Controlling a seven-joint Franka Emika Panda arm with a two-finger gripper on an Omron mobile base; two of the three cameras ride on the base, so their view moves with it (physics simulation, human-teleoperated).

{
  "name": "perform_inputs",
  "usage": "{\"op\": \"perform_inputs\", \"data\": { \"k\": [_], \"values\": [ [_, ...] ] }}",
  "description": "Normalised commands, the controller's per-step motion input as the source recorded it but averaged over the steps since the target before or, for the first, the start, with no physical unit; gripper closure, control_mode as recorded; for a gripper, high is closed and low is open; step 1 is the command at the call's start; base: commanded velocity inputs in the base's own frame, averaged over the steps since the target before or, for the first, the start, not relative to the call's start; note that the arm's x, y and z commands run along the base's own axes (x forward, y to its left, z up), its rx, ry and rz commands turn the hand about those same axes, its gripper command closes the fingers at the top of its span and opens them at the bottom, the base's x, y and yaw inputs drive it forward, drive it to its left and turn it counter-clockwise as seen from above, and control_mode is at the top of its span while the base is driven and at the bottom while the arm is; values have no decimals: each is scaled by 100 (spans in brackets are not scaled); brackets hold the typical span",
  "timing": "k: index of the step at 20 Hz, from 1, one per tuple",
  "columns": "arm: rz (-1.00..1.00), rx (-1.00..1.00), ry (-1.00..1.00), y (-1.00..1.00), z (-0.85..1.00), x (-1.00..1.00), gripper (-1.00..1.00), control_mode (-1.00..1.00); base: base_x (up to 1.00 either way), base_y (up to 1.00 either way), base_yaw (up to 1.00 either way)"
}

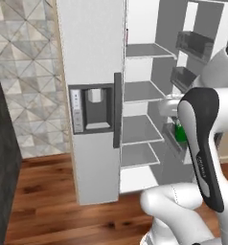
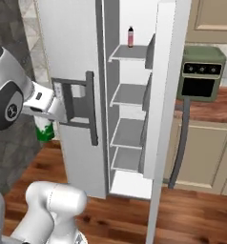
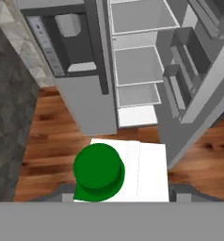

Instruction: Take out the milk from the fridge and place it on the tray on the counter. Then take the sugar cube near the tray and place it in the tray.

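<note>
One milk [image 3: 117, 172] container clamped in the gripper [image 3: 118, 200], out in front of the fridge [image 1: 94, 72] and clear of its shelves. Seen from above in the hand view: green round cap towards the camera, white top beside it, long axis running along the line of the fingers, so cap end near the hand and base pointing away towards the wooden floor [image 3: 48, 136]. Finger tips [image 3: 62, 195] just visible at either side of the carton, pressed against it. Upright in the right base view, hanging under the hand at the left edge as a green and white block [image 2: 45, 129], beside the closed left fridge door and its dark dispenser panel [image 2: 70, 102]. Glimpsed in the left base view as a green patch [image 1: 180, 133] behind the forearm, level with the lower door bins. Right fridge door swung wide open, white shelves bare apart from a small dark-red bottle [image 2: 130, 36] standing on the top shelf. Beyond the open door, a green-grey oven [image 2: 200, 71] on the counter [image 2: 215, 107].
</note>
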Motion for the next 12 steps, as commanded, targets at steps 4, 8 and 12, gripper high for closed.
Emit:
{"op": "perform_inputs", "data": {
  "k": [4, 8, 12],
  "values": [
    [0, 0, 0, 0, 0, 0, 100, 100, -62, 19, -62],
    [0, 0, 0, 0, 0, 0, 100, 100, 0, 0, -100],
    [0, 0, 0, 0, 0, 0, 100, 100, 0, 0, -100]
  ]
}}
